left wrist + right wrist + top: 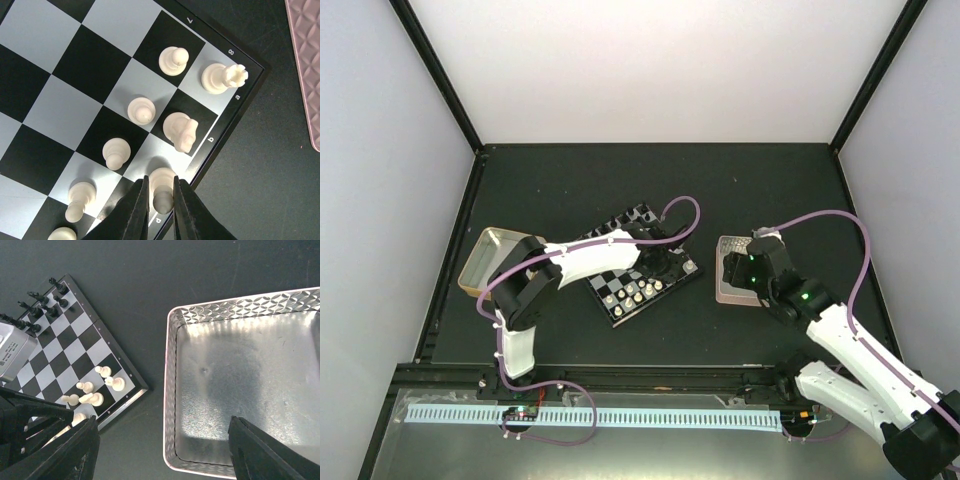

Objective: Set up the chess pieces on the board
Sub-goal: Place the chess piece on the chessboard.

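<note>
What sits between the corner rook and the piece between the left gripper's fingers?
A white knight, on the dark edge square; the left wrist view shows it.

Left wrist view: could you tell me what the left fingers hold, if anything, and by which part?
A cream-white chess piece, flanked at its top; whether the fingers actually pinch it cannot be told.

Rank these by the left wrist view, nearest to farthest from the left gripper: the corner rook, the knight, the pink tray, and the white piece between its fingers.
1. White piece: right between the fingers of the left gripper, at the edge of the board.
2. Knight: next square along that edge.
3. Rook: on the corner square.
4. Pink tray: off the board, far right.
</note>
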